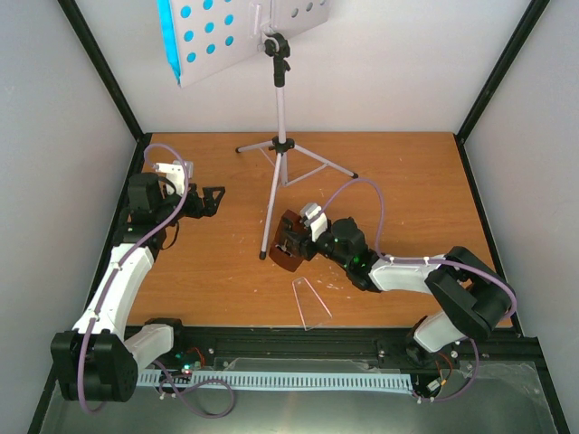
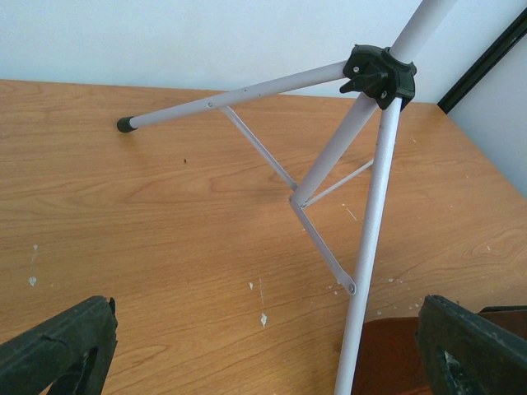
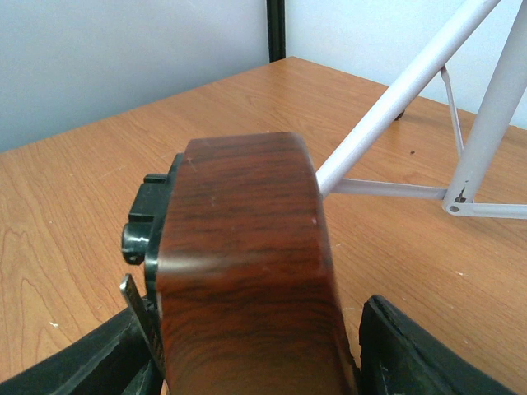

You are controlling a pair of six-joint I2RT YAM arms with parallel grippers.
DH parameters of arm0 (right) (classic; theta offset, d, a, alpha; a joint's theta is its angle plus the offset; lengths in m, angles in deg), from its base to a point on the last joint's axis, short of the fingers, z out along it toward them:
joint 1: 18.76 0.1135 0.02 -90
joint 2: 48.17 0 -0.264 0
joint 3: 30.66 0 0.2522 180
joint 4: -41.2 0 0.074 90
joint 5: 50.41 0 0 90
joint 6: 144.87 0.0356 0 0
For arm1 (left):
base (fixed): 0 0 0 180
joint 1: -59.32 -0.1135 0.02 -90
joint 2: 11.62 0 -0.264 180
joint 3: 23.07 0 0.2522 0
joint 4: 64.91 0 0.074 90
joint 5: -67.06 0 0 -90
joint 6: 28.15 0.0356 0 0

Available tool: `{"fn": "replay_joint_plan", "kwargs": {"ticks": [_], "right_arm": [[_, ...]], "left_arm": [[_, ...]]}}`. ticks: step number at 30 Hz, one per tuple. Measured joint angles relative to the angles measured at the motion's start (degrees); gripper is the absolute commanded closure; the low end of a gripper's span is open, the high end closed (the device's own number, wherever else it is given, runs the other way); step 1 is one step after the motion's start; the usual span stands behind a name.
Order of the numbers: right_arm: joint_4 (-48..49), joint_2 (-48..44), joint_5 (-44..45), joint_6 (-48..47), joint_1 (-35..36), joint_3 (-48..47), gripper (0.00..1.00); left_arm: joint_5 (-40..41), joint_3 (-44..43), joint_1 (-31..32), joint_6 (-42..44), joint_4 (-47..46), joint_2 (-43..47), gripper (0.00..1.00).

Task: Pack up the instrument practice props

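Observation:
The white tripod music stand point(image 1: 281, 108) stands at the back middle, its hole-punched desk point(image 1: 217, 41) at the top edge. A blue sheet point(image 1: 166, 32) shows behind the desk; I cannot make out a white sheet. My right gripper point(image 1: 288, 242) is shut on the brown metronome point(image 1: 291, 237), low over the table by the stand's front leg point(image 1: 270, 212). The metronome point(image 3: 247, 263) fills the right wrist view between the jaws. Its clear cover point(image 1: 309, 303) lies apart near the front edge. My left gripper point(image 1: 213, 201) is open and empty, facing the stand's legs point(image 2: 370, 222).
Black frame posts point(image 1: 99, 63) and white walls close in the wooden table point(image 1: 407, 181) on the left, back and right. A black rail point(image 1: 298, 342) runs along the front edge. The stand's three legs spread over the back middle of the table.

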Motion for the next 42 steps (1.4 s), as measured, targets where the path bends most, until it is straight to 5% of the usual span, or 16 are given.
{"fn": "replay_joint_plan", "kwargs": {"ticks": [34,42], "right_arm": [[-6.47,0.04,2.89,2.64,-0.31,-3.50,0.39],[-8.70,0.04,2.86,3.41,-1.07,-4.72,0.31]], "left_arm": [[-0.70,0.07,0.00,0.02,0.00,0.00,0.00],[-1.25,0.07,0.00,0.02,-0.02,0.00,0.01]]}}
